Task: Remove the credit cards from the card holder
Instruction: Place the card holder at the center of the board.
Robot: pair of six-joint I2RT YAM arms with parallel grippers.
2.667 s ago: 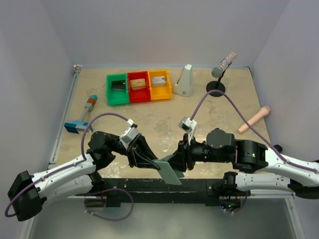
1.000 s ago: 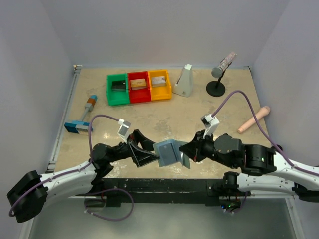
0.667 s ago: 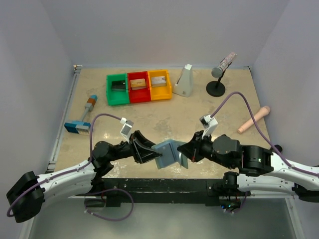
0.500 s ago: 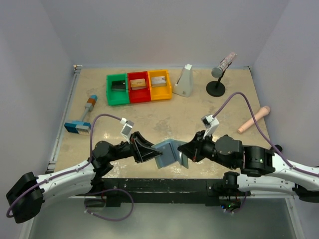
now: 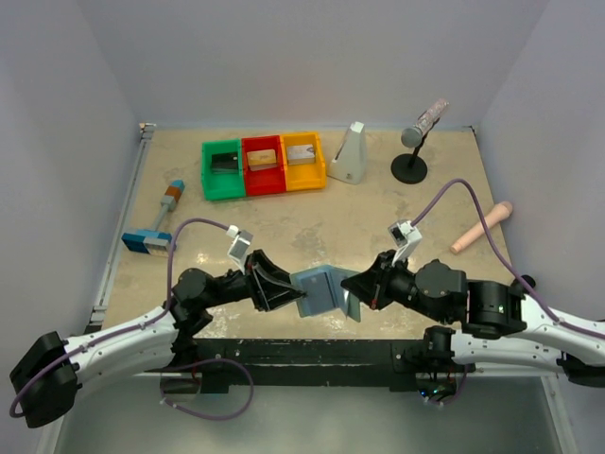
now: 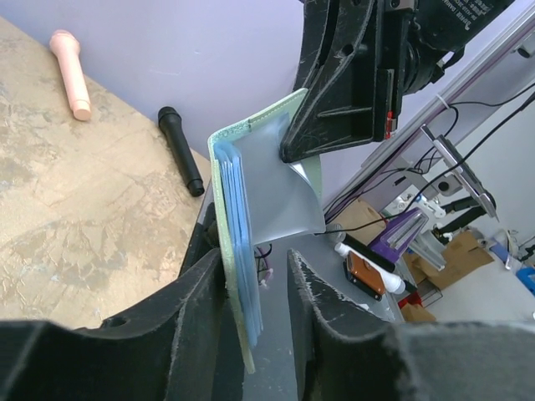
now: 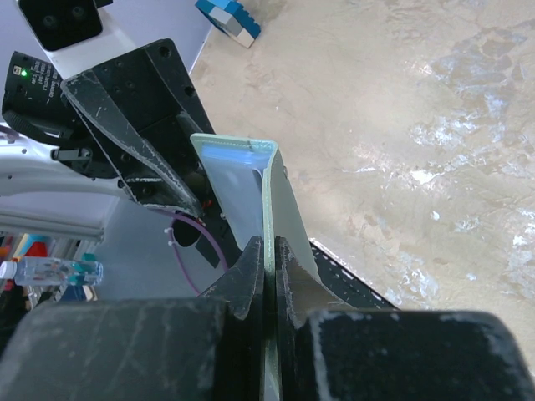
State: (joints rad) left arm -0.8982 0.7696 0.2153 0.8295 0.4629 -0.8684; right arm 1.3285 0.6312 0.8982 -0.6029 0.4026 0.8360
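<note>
The card holder (image 5: 321, 291) is held up off the table (image 5: 312, 222) near its front edge, opened into a V between the two arms, with its pale blue pocketed face turned towards the left arm. No cards are seen in its pockets.

One flap is pinched along its edge by the right gripper (image 5: 353, 287). In the right wrist view the two fingers (image 7: 249, 267) are pressed together on the thin flap of the card holder (image 7: 269, 196), with no gap to be seen.

The other flap is flanked by the left gripper (image 5: 284, 289). In the left wrist view the pocketed flap (image 6: 238, 234) is seen lying against one finger (image 6: 201, 309), while a dark slit is left between it and the other finger (image 6: 330, 322). The jaws are set narrowly apart, and it cannot be told whether the flap is truly clamped.

The credit cards are found well apart from the card holder, at the far side of the table. The black card (image 5: 224, 162) is laid in the green bin (image 5: 225, 190), the orange-gold card (image 5: 262, 158) in the red bin (image 5: 264, 185), and the silver-grey card (image 5: 302, 151) in the yellow bin (image 5: 304, 179). The three bins are set touching in a row.
</note>
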